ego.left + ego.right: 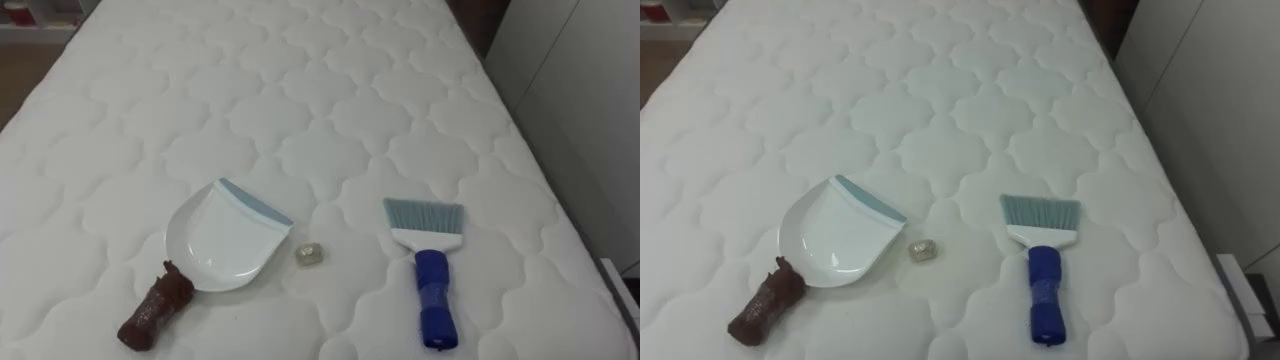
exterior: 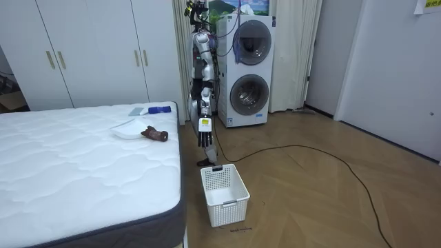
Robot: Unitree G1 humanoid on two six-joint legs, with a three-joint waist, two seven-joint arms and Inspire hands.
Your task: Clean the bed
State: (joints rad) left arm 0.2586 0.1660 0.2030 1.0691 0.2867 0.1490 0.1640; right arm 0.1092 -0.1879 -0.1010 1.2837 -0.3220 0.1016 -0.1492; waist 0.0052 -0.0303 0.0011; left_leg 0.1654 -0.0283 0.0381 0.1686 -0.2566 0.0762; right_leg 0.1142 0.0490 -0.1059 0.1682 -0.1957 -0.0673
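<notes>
**Bed with dustpan, brush and one scrap**

A white quilted bed is being faced by the robot, which is standing at its edge by two stacked washing machines. A white basket is being shown on the floor near the bed's corner. On the mattress, a white dustpan is being flanked on its right by a blue-handled brush. A small scrap is lying between them, touching neither. The left hand is being hung at the robot's side, fingers straight, fully open, holding nothing.
</notes>
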